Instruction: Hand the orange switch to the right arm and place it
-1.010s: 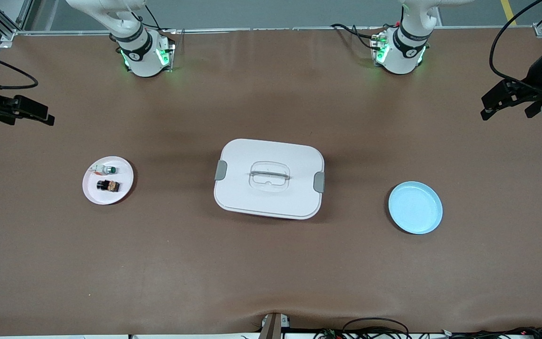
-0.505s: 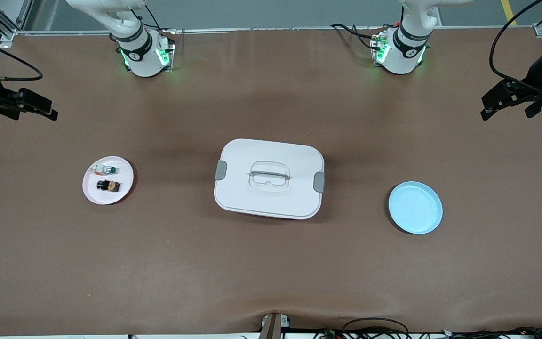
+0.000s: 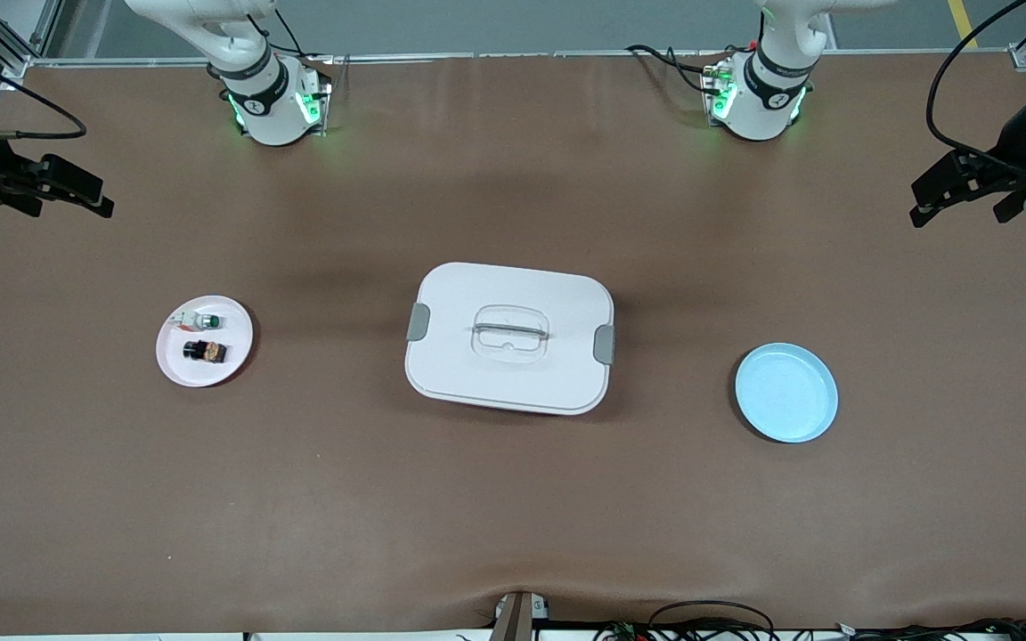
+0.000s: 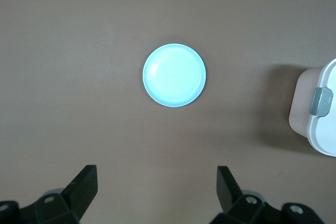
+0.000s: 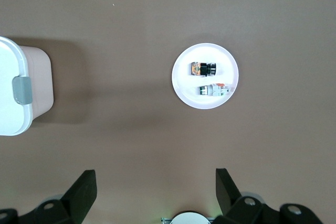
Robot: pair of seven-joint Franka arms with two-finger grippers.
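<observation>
The orange switch [image 3: 204, 351] [image 5: 203, 68], a tiny black box with an orange middle, lies on a small white plate [image 3: 182, 369] [image 5: 229, 65] toward the right arm's end of the table. My right gripper [image 3: 101, 198] [image 5: 156, 192] hangs open and empty high over the table edge at that end, well apart from the plate. My left gripper [image 3: 919, 206] [image 4: 157, 190] is also open and empty, hanging over the left arm's end of the table.
A small white part with a green knob [image 3: 199, 320] [image 5: 215, 89] shares the white plate. A white lidded box [image 3: 509, 338] [image 5: 21, 93] [image 4: 320, 114] sits mid-table. A light blue plate [image 3: 786, 393] [image 4: 174, 75] lies toward the left arm's end.
My right gripper has drifted a little toward the robots' bases and slightly inward over the table. The left arm and everything on the table have stayed still.
</observation>
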